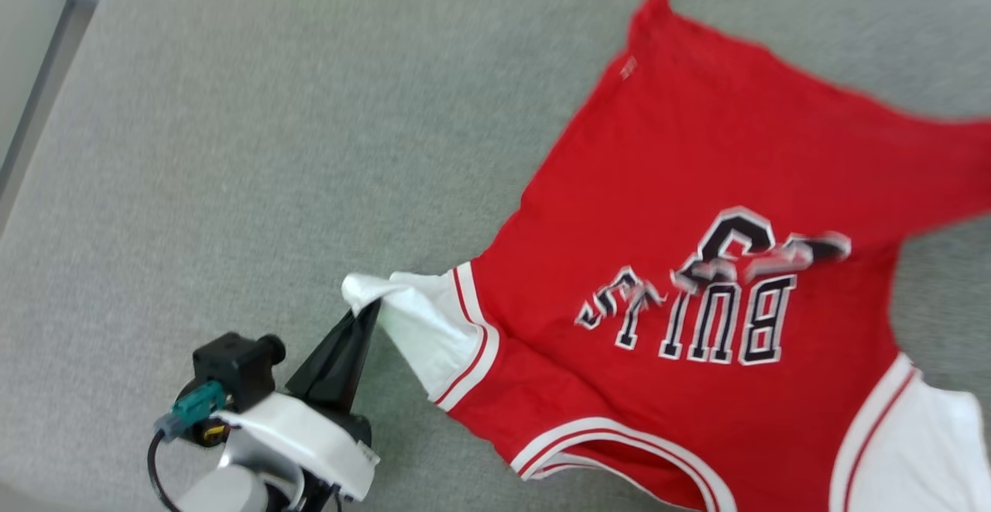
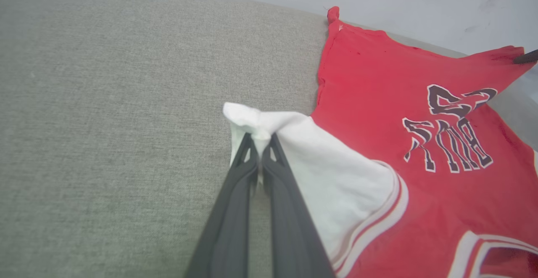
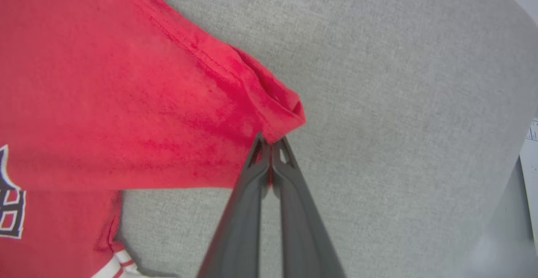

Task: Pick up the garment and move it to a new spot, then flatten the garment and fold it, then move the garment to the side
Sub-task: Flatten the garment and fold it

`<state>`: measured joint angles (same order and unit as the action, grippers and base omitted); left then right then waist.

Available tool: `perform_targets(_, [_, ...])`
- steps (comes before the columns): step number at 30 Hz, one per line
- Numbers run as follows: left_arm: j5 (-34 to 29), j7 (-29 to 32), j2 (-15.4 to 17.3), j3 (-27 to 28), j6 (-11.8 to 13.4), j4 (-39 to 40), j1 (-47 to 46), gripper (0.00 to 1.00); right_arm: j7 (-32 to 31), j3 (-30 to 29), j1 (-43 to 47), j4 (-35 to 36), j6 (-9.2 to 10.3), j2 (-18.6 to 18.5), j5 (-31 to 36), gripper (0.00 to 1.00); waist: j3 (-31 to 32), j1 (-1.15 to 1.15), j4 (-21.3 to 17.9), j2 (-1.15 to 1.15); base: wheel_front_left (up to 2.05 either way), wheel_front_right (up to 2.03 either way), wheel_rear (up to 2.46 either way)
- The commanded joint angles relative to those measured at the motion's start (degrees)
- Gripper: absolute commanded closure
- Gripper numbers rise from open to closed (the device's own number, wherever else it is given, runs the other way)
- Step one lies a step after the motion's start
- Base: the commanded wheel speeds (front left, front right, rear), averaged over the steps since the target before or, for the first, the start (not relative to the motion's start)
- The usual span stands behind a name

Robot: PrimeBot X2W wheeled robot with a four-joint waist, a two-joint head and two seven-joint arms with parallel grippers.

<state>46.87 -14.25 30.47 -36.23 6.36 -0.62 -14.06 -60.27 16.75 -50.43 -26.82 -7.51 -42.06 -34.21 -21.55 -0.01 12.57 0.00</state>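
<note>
Noted left end effector clamped shut on the tip of the white sleeve at the left, with cloth bunched over both fingertips and apparently raised a little off the bench. Noted right end effector likewise closed, pinching a red hem corner at the far right, stitched edge folded over the fingertips. Confirmed 2 grips, 1 per arm, both on the garment.

Found the garment face up on the grey fabric-covered bench, right of centre in the head view and running off the right and near edges. Collar end near, hem far, lettering upside down from the robot's side. Far left hem corner free and peaked. Chest print rippled; cloth between the grips not flat.

Placed the body of the garment right and far of the left end effector, left and near of the right one. Traced the line between the 2 grips diagonally, near-left sleeve to far-right hem, crossing the collar-to-hem axis rather than following it. Judged the step in hand as the flattening. A lift would hang the garment skewed. Judged the free sleeve at near right closer to the right arm. Recommend pulling the right grip outward to flatten the cloth.
</note>
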Motion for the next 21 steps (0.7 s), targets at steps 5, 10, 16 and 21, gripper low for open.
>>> perform_targets(5, [0.8, 0.5, 2.0, 0.6, 2.3, 1.0, 4.6, 1.00, 1.3, 2.1, 12.4, 6.9, 0.05, -4.6, -6.7, 1.00, 9.0, 0.01, -5.7, 0.00, 0.00, 0.00, 0.00])
perform_targets(10, [1.8, 0.8, 3.0, 0.7, 3.8, 1.7, 7.9, 1.00, 3.7, 0.7, 24.9, 13.6, 0.05, -7.9, -11.7, 1.00, 13.1, 0.01, -7.3, 0.00, 0.00, 0.00, 0.00])
perform_targets(16, [2.3, 0.7, 4.2, 1.1, 5.3, 2.7, 10.9, 1.00, 7.0, -4.6, 41.6, 18.7, 0.05, -7.7, -15.0, 1.00, 15.6, 0.01, -8.9, 0.00, 0.00, 0.00, 0.00])
perform_targets(21, [2.1, 0.9, 5.0, 1.1, 5.8, 3.5, 11.7, 1.00, 9.0, -8.8, 52.1, 20.1, 0.05, -4.0, -14.4, 1.00, 15.8, 0.01, -9.5, 0.00, 0.00, 0.00, 0.00])
